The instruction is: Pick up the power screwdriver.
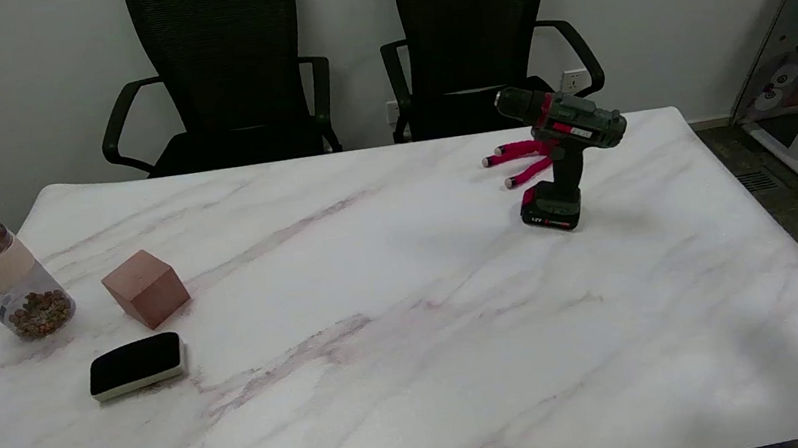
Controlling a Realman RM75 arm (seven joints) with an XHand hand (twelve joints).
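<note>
My right hand is barely in sight — I can't tell its state. The screwdriver (562,151) stands upright on its battery base, handle exposed — convenient for grasping.

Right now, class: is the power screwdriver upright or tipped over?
Upright: the power screwdriver stands on its battery base on the table, handle vertical.

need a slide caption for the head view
Power screwdriver stands upright on the marble table, right hand barely in view.
</note>
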